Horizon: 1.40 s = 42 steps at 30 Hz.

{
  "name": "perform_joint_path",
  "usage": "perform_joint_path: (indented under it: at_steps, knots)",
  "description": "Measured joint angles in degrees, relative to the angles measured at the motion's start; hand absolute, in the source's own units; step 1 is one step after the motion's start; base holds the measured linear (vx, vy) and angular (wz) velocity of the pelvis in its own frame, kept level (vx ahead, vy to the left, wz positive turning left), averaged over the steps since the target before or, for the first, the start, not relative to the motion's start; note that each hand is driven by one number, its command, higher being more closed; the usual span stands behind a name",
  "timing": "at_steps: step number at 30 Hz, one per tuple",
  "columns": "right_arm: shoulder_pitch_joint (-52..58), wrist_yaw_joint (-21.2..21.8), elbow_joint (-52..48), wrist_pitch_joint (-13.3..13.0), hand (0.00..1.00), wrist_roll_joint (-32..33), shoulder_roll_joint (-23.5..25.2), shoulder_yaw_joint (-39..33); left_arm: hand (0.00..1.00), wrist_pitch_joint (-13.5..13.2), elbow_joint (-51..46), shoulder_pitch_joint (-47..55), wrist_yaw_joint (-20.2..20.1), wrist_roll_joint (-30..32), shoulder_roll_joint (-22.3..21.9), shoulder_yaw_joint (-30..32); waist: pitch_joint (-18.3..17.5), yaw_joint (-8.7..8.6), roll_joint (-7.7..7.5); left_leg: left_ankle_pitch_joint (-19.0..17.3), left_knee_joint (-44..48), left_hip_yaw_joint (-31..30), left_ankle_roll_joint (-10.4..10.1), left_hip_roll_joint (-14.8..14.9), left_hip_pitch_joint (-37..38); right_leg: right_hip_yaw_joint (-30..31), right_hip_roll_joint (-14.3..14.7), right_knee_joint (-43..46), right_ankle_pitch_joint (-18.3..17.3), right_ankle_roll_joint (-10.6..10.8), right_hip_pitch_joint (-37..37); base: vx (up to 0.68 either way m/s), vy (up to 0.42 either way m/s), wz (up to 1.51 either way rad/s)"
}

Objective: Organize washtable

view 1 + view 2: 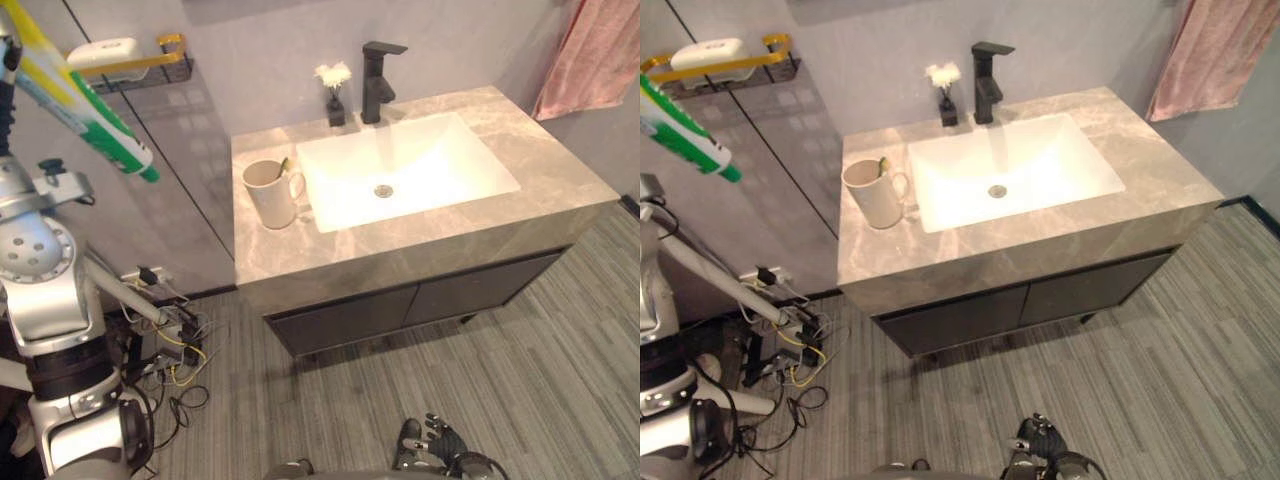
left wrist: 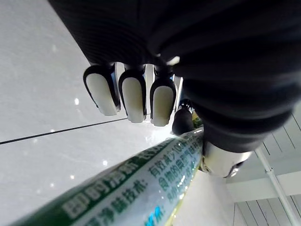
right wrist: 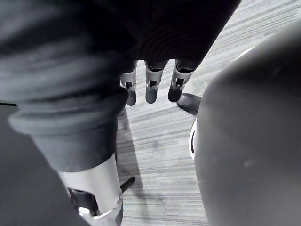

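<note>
1. Up high & far left of the sink (image 1: 440,165), the left hand (image 2: 162,99) has its fingers curled round the toothpaste tube (image 1: 95,115). The tube tilts, w/ its green end pointing down toward the sink side.
2. The right hand (image 3: 151,87) hangs low, well in front of the sink, fingers loose & holding nothing.
3. Step in hand, my guess: bring the tube to the cup (image 1: 270,195), which stands on the tabletop (image 1: 545,190) just left of the sink.
4. To do it well:
   - Go slow & come in from above the cup.
   - Turn the tube more upright so the low end goes in first w/o bumping the rim.
   - Let go only when that end is well inside, b/c a long tube could tip a light cup.
5. Cup: a thin yellow-green thing (image 1: 284,165) leans at the rim, maybe a toothbrush; too small to tell. Slide the tube in beside it.
6. Sink bowl: just the drain shows.
7. Wall shelf (image 1: 165,70), far left of & behind the sink: a white soap-like thing (image 1: 103,52) lies on it.
8. Behind the sink's back-left corner stands a small vase (image 1: 336,108) w/ a white flower. The black tap (image 1: 377,85) is at the sink's back edge.
</note>
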Motion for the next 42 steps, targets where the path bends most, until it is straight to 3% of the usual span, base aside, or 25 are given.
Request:
perform_joint_path:
  at_steps: [24, 29, 42]
  knots:
    - [1.13, -0.06, -6.31, -0.23, 0.00, 0.19, 1.29, 2.32, 1.00, -1.99, 4.39, -8.61, 4.61, -9.40, -0.27, -0.74, -0.60, -0.34, -1.19, -0.44, 0.95, 4.68, -0.71, 1.70, -4.09, 3.31, 1.61, 0.03, 0.39, -0.80, -6.13, 0.01, 0.015, -0.08]
    - [1.12, -0.09, -6.74, -0.25, 0.00, 0.24, 1.26, 2.45, 1.00, -2.16, 7.30, -11.14, 4.61, -10.41, 2.71, -2.34, -0.59, -0.42, -1.17, -0.56, 0.89, 6.39, -0.90, 1.82, -4.56, 4.78, 1.91, 0.03, 0.67, -1.02, -7.62, 0.01, 0.019, -0.16]
    - [1.06, -0.39, -6.79, -1.30, 0.00, 1.83, 1.11, 2.19, 1.00, -2.66, 12.92, -15.58, 5.63, -12.50, 4.44, -2.42, -0.36, -1.59, -0.82, -0.56, 0.87, 7.69, -0.92, 1.72, -5.77, 6.32, 2.09, 0.03, 1.17, -1.15, -9.80, 0.00, 0.013, -0.06]
